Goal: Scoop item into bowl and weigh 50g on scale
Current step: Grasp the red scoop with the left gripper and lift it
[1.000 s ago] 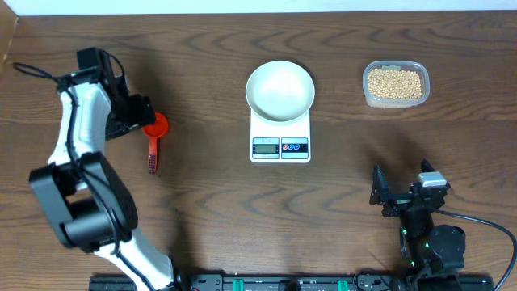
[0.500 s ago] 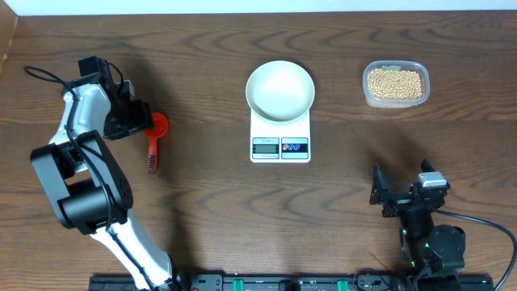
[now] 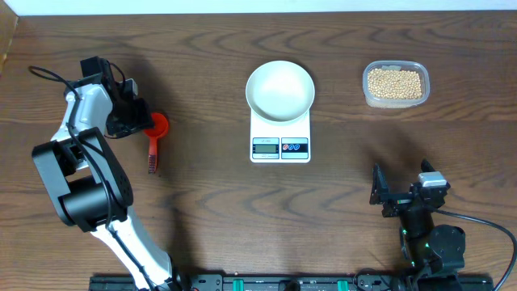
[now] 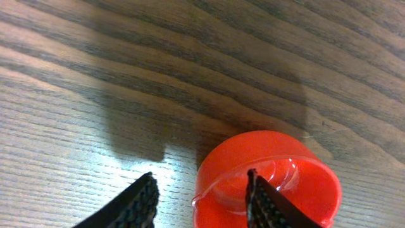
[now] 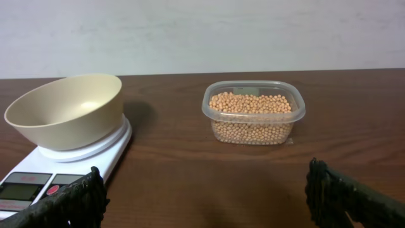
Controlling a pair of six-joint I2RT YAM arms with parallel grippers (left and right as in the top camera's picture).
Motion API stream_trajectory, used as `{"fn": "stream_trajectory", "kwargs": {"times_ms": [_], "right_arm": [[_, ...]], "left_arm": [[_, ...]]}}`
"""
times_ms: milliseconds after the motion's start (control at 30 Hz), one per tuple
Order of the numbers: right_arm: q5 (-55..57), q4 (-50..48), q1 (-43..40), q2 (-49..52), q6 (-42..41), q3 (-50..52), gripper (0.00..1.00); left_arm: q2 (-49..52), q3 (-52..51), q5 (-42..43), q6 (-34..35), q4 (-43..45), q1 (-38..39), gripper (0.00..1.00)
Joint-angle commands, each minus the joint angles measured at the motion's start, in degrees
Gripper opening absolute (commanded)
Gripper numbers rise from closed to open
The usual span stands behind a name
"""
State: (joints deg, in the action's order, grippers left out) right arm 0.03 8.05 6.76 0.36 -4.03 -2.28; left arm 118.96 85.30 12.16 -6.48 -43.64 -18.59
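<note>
A red scoop [image 3: 158, 125] lies at the left of the table, head up and handle [image 3: 153, 160] pointing toward the front. My left gripper [image 3: 144, 123] is open at the scoop's head. In the left wrist view one finger is inside the red cup [image 4: 288, 183] and the other stands on the wood outside its rim, so the left gripper [image 4: 199, 202] straddles the wall. The white bowl [image 3: 279, 89] sits empty on the scale [image 3: 280, 146]. The beans [image 3: 394, 83] fill a clear tub at the back right. My right gripper [image 3: 386, 196] is open and empty at the front right.
The right wrist view shows the bowl [image 5: 66, 111] on the scale [image 5: 95, 158] at the left, the tub of beans [image 5: 253, 113] ahead, and bare wood between the fingers of the right gripper [image 5: 209, 202]. A pale wall runs behind the table's far edge.
My left arm has lowered and its gripper has settled over the scoop's head. The scoop, bowl, scale and right arm have not moved.
</note>
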Motion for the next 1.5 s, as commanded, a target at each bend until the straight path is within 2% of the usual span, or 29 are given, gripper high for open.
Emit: {"fn": "stream_trajectory", "kwargs": {"times_ms": [0,167,533,667,867,967,1033,1200,1467], "right_arm": [[0.48,-0.04,-0.33,-0.04,0.46,0.22,0.99],[0.48,-0.07,-0.33,-0.04,0.46,0.22,0.99],[0.48,-0.04,-0.33,-0.04,0.46,0.22,0.99],[0.48,-0.04,-0.33,-0.04,0.46,0.22,0.99],[0.48,-0.04,-0.33,-0.04,0.46,0.22,0.99],[0.48,-0.04,-0.33,-0.04,0.46,0.22,0.99],[0.48,-0.04,-0.33,-0.04,0.46,0.22,0.99],[0.48,-0.04,-0.33,-0.04,0.46,0.22,0.99],[0.48,-0.04,-0.33,-0.04,0.46,0.22,0.99]], "left_arm": [[1.31,-0.11,0.92,-0.87,-0.15,0.81,0.44],[1.40,-0.11,0.87,-0.79,0.07,1.95,0.43],[2.54,-0.22,0.04,-0.70,0.90,2.29,0.31],[2.56,-0.28,0.07,-0.33,0.98,2.29,0.29],[2.56,-0.76,0.04,-0.09,1.14,2.29,0.19],[2.56,-0.76,0.04,1.20,1.36,2.29,0.09],[2.56,-0.76,0.07,1.44,1.38,2.29,0.07],[2.45,-0.68,0.04,6.69,2.36,2.27,0.07],[-0.31,4.83,4.44,22.25,2.89,2.27,0.07]]}}
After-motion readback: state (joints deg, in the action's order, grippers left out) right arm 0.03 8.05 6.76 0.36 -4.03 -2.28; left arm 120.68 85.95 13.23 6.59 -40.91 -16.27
